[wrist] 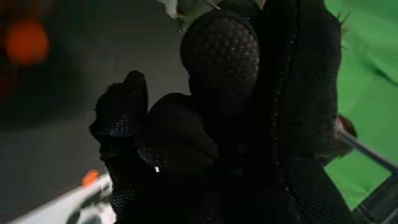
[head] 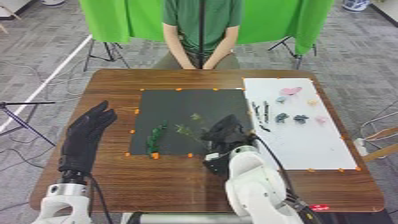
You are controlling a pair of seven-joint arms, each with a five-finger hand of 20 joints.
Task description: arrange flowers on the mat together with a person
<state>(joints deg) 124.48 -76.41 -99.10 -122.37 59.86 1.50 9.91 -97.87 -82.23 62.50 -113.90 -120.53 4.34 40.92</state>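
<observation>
Fingers of the right hand (head: 227, 131) are curled and seem to pinch the stem of a pale green sprig (head: 185, 130), over the dark mat's four o'clock side. The sprig's leafy end points toward ten o'clock, over the middle of the dark mat (head: 173, 104); whether it touches the surface I cannot tell. The step in hand looks to be placing this sprig beside the dark green sprig (head: 155, 138), which lies at the mat's eight o'clock.

What comes next, I judge, is settling the leaves flat, opening the fingers and lifting straight up, since the glove could snag a leaf and drag the stem askew.

Past the mat's nine o'clock edge, the left hand (head: 87, 131) has straight fingers, the thumb a little apart, and holds nothing.

At three o'clock from the dark mat lies the white mat (head: 311, 152), with the supply: thin dark stems (head: 265, 112) toward its ten o'clock, a pink flower (head: 290, 91) at twelve, two grey-blue blooms near its middle. With so many left there, the arrangement seems at an early stage.
</observation>
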